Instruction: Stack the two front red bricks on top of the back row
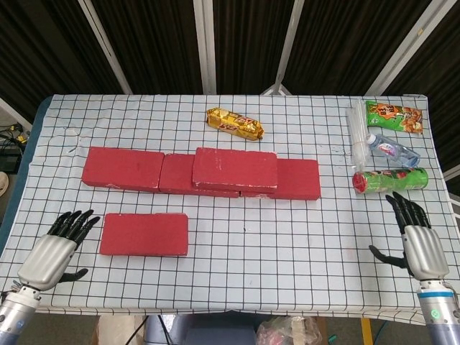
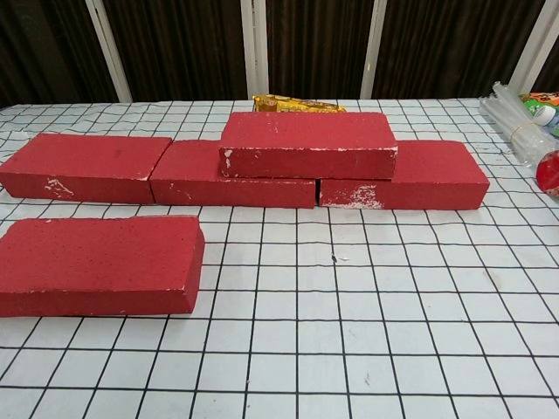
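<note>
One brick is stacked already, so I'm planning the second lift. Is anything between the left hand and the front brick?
Nothing visible: only bare checkered cloth lies between the left hand and the front brick.

A table (image 1: 237, 287) draped in a white cloth with a black grid fills the middle of the room. Behind it, from ten to two o'clock, hangs a dark pleated curtain (image 1: 158, 43), crossed by pale slanted metal frame bars (image 1: 206, 43). Light falls evenly.

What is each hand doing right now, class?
Left hand: open, fingers apart, holding nothing.
Right hand: open, fingers apart, holding nothing.
</note>
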You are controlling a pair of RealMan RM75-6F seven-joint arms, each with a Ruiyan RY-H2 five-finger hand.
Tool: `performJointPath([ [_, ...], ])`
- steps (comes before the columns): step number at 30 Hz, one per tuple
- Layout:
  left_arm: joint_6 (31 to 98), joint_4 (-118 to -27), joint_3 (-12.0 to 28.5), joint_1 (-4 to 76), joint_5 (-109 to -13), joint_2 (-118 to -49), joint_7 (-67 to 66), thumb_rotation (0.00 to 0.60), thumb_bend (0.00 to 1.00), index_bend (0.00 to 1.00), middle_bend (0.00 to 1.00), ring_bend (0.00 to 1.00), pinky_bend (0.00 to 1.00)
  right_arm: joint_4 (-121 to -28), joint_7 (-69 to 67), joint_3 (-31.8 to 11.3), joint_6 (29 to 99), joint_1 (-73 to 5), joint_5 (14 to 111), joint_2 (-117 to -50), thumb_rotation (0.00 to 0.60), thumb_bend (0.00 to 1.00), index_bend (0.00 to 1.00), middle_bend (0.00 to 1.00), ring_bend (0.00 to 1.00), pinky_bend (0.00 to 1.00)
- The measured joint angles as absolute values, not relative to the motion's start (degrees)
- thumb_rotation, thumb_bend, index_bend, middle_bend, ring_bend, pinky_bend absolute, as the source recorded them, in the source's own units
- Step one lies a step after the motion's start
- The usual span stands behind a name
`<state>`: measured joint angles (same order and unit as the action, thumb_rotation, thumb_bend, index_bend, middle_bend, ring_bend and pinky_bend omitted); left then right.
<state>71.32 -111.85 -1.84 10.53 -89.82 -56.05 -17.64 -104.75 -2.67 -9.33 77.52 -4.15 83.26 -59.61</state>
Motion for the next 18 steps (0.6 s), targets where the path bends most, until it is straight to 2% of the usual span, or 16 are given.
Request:
performJointPath([
  [5,68.08,-111.99,-1.33,12.45,-85.92,-57.78,-18.87,0.600,0.00,0.00,0.00,0.00,0.00,-102.61,-0.19,-7.40,82.04,-2.56,86.04,-63.36,0.600,0.22,0.00,0.00,0.00,0.00],
  [18,63.73,-113.11,2.12,17.88,-72.46,-65.18,-32.50,0.600,0.00,0.00,0.00,0.00,0.00,-102.58,-0.12,-5.74,79.61,-3.58,84.71,-62.28,0.600,0.22,0.00,0.00,0.00,0.00],
])
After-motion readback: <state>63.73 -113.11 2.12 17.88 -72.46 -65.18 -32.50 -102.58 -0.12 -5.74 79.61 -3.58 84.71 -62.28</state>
